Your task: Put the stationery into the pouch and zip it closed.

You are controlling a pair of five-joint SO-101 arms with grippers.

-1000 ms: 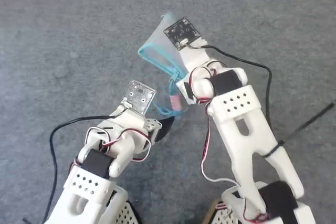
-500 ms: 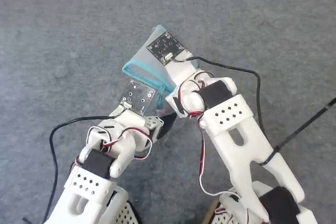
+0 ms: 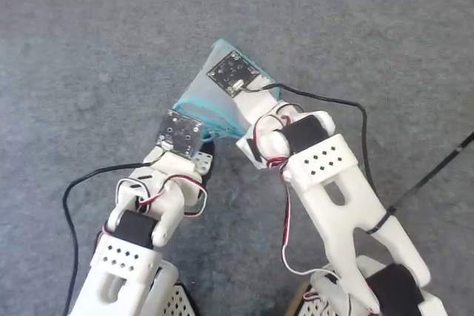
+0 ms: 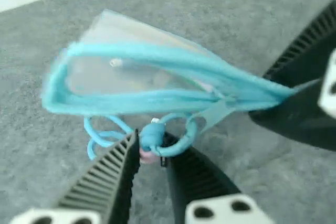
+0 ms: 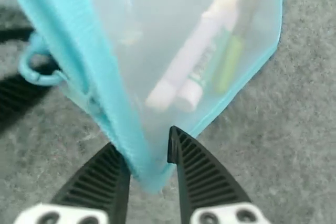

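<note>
Above grey carpet (image 3: 89, 72), the right tool (image 5: 144, 146) pinches the pouch (image 5: 157, 35) corner and the left tool (image 4: 150, 143) grips its zipper pull (image 4: 151, 132).

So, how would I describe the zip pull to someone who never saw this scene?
Over the grey carpet, the right pincer holds a see-through pouch edged in turquoise. Its zip pull sits in the left pincer: the only small turquoise ring, with thin cord.

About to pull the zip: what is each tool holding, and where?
The right tool grips the pouch by a corner at its zip edge. The left tool pinches the blue zip pull loop.
</note>
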